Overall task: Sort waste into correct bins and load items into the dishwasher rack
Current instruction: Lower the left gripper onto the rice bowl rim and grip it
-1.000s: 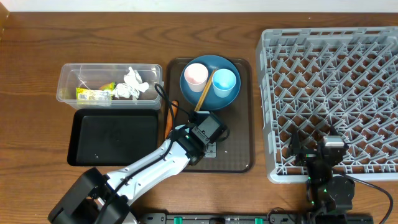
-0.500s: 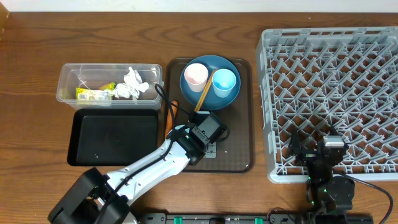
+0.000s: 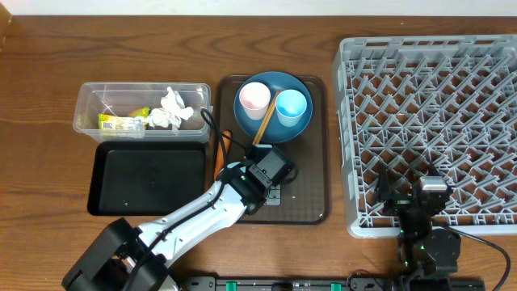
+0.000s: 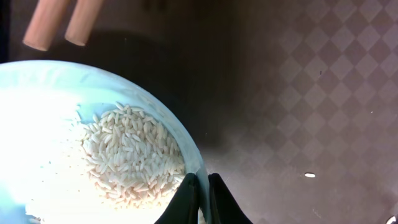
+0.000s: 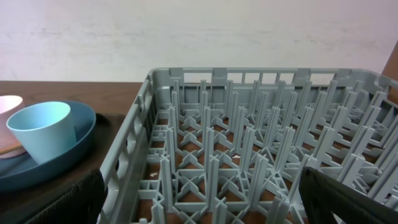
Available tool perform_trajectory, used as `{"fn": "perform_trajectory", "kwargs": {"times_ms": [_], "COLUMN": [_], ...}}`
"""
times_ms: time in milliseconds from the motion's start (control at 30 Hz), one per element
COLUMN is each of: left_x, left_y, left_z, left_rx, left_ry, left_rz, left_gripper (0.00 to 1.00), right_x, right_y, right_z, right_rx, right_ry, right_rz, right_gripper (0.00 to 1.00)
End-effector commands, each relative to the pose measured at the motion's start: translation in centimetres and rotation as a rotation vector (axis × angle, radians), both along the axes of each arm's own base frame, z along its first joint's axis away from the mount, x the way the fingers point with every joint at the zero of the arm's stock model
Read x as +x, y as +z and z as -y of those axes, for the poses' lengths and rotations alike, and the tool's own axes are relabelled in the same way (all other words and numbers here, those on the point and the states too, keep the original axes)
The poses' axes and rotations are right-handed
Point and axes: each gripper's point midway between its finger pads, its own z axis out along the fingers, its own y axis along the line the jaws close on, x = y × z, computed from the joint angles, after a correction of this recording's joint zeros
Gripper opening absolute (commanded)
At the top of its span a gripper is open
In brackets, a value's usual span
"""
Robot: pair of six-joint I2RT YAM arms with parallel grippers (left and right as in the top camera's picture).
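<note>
Now that my left gripper (image 4: 200,198) has pinched fully shut on the rim of the light blue bowl (image 4: 56,137), I judge the grasp made, though overhead nothing else has shifted. The bowl sits on the brown tray (image 4: 298,93) with rice (image 4: 134,155) heaped inside, so emptying it, probably into the black tray (image 3: 149,182), comes before racking. My right gripper (image 3: 406,194) hangs wide open over the dishwasher rack (image 3: 436,97).

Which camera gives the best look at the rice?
The left wrist view: the rice grains lie close up, heaped inside the light blue bowl, whose rim the left gripper pinches. Overhead, the left arm covers them. The right wrist view faces the rack and shows no rice.
</note>
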Motion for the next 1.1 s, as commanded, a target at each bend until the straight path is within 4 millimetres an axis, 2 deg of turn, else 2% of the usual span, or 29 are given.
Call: {"fn": "perform_trajectory", "kwargs": {"times_ms": [0,233,700,1067], "left_x": [-1.0,-0.9,-0.9,-0.8], "left_y": [-0.7,0.4,4.1,5.4], "left_z": [-0.4,-0.4,-0.5,-0.9], "left_rx": [0.007,-0.007,-0.07,-0.083], "left_ry": [0.0,-0.024,-0.04,-0.04], "left_rz": [-0.037,-0.01,0.063,0.092], "left_gripper": [0.06,0.06,0.06,0.06], "right_x": [0.0,0.0,0.0,0.0], "right_y": [-0.2,-0.2,-0.2,-0.2], "right_z": [-0.2,-0.2,-0.2,-0.2], "right_rx": [0.003,0.003,0.003,0.003], "right_ry": [0.006,0.006,0.006,0.006], "right_rz": [-0.005,-0.005,-0.005,-0.005], "right_gripper": [0.99,0.99,0.99,0.99]}}
